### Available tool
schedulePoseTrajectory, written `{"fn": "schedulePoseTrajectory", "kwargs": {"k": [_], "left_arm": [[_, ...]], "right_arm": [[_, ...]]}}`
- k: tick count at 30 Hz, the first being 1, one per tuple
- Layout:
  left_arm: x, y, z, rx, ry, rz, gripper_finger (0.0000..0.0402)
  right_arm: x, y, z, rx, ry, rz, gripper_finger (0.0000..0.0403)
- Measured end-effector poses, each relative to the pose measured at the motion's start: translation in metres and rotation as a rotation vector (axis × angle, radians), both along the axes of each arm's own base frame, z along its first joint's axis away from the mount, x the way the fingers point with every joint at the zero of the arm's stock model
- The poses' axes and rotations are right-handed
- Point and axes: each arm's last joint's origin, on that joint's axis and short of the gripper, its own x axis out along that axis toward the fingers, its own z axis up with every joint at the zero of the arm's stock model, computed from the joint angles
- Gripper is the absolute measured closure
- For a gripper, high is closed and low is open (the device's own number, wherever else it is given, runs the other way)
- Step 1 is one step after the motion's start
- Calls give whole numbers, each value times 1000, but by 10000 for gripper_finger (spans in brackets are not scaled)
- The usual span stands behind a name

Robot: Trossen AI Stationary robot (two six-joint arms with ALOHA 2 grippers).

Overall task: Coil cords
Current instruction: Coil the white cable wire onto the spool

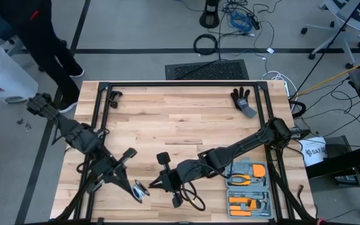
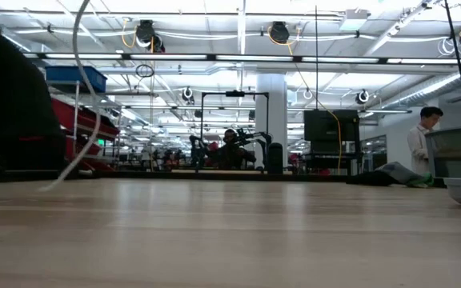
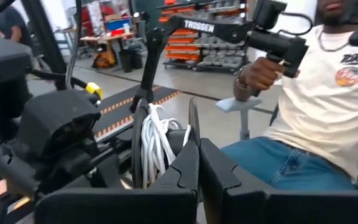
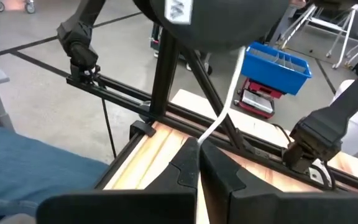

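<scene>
Surface: pale wooden table (image 1: 180,119) in a big workshop hall, grey-blue tool case (image 1: 249,187) at its near right.
Left gripper (image 1: 140,191): clenched on the round reel (image 3: 143,149), near edge, white cord (image 3: 157,143) wound on it.
Right gripper (image 1: 156,183): just beside it, pinching the cord's free end (image 4: 219,121).
Step, my guess: keep that strand taut while turning the reel.
Count: one reel, one cord, two arms.

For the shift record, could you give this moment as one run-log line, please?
left gripper: shut on reel | right gripper: shut on white cord | cord partly wound | both near front table edge
</scene>
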Motion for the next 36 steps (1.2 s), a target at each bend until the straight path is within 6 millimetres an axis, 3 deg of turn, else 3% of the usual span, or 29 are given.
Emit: {"fn": "schedulePoseTrajectory", "kwargs": {"k": [12,21,36], "left_arm": [[-18,4,1,42,27,166,400],[-18,5,-1,69,43,246,400],[-18,6,-4,88,61,277,400]], "right_arm": [[-15,4,3,13,109,1,403],[-39,14,21,1,135,31,403],[-51,15,17,24,266,15,403]]}}
